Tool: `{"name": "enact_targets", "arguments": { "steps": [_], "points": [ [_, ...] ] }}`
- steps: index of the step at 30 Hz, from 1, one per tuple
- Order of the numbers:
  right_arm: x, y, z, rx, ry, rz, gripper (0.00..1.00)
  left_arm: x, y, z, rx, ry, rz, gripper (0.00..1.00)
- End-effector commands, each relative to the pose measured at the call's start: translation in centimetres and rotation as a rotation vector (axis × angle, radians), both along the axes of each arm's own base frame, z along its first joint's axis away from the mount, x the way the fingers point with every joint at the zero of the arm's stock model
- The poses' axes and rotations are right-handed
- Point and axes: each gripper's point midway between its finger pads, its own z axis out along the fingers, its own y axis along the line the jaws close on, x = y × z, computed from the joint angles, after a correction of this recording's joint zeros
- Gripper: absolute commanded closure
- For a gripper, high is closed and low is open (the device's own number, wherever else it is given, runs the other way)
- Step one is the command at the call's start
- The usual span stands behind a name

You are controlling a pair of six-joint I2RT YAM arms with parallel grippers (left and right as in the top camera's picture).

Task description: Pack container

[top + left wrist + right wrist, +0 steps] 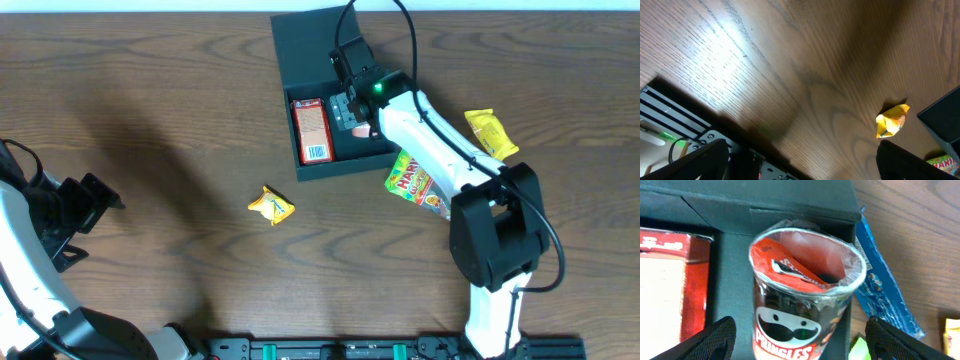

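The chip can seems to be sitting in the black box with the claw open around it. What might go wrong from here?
1. The right gripper has its open fingers close beside the Pringles can; withdrawing crooked might knock it into the red-and-white carton.
2. The can seems to rise above the container's shallow wall, so the flap lid might not shut.
3. The Haribo bag lies under the right arm and could get swept aside.

right arm (pixel 432 138) reaches over the open container (pixel 303 48), which holds a red-and-white carton (pixel 312 128); a yellow packet (pixel 271 206) lies on the worktop (pixel 150 100).
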Motion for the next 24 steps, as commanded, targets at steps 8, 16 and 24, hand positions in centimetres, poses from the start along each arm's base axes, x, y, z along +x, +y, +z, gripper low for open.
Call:
{"name": "enact_targets", "arguments": {
  "steps": [8,16,24],
  "points": [
    [1.7,0.8,-1.5,0.069,-0.025,-0.062,0.17,0.0,0.2,0.3,0.011,-0.007,0.004,0.05],
    [2.1,0.8,-1.4,0.067,-0.046,-0.068,0.24,0.0,0.2,0.3,0.010,-0.006,0.004,0.05],
    [1.7,1.4,-1.7,0.097,-0.018,-0.048,0.37,0.0,0.2,0.3,0.010,-0.006,0.004,0.05]
  ]
}}
